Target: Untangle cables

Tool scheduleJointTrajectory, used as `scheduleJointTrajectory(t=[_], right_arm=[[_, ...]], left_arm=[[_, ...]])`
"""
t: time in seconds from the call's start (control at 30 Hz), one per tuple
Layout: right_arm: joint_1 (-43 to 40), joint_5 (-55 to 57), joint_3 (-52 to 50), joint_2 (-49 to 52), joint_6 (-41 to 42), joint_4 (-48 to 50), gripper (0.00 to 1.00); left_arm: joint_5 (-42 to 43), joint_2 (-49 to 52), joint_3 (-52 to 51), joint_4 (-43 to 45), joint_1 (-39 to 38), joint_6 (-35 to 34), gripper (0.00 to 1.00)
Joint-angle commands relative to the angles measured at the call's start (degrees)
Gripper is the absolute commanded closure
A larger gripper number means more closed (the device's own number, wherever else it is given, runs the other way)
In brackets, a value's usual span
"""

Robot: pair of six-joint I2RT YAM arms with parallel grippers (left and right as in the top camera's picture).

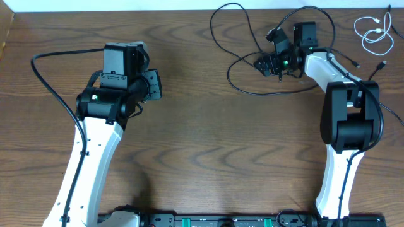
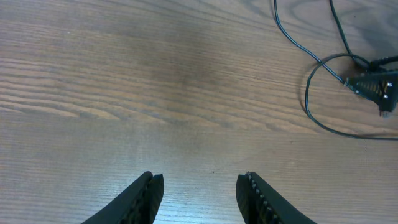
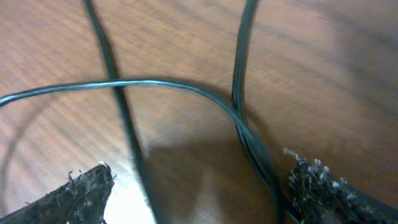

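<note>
The long black cable [image 1: 252, 92] lies in crossing loops at the back right of the table. My right gripper [image 1: 271, 53] is open and low over those loops. In the right wrist view two black strands [image 3: 155, 81] cross between its open jaws [image 3: 199, 165], with one strand close to the right finger. The white cable [image 1: 375, 34] lies coiled in small loops at the far right back corner, apart from the black one. My left gripper [image 1: 154, 85] is open and empty over bare wood at the left. The left wrist view shows its jaws [image 2: 200, 179] and the black cable [image 2: 306, 99] far off.
Thicker black wires run along both arms, one arcing out from the left arm [image 1: 47, 82]. The wooden table [image 1: 208, 151] spans the view, and its back edge [image 1: 126, 11] lies just beyond the cables.
</note>
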Motion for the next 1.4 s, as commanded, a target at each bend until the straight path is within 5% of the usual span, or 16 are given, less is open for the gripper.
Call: scheduleJointTrajectory(t=[0.0,0.3,0.53,0.7,0.83,1.07,1.37], right_arm=[[0.2,-3.3,-1.6,2.7,-0.5,-6.3,0.12],[3.9,4.7,-1.6,2.2,-4.9,-18.6,0.12],[9.5,27.8,-1.6,2.2,0.1,-22.0,0.25],[11.3,30.5,-1.6,2.2,1.5,-22.1,0.58],[11.3,28.1,-1.6,2.2,2.4,-22.2,0.99],[10.1,21.4,3.2,-1.3,8.0,-25.5,0.99],[2.3,19.1,17.0,-22.7,12.9,-39.1,0.99]], left_arm=[[-0.7,0.1,1.0,-0.2,0.0,0.3,0.56],[-0.7,0.1,1.0,-0.2,0.0,0.3,0.56],[-0.7,0.1,1.0,-0.2,0.0,0.3,0.56],[-0.7,0.1,1.0,-0.2,0.0,0.4,0.56],[-0.7,0.1,1.0,-0.2,0.0,0.4,0.56],[-0.7,0.1,1.0,-0.2,0.0,0.4,0.56],[-0.7,0.1,1.0,-0.1,0.0,0.4,0.56]])
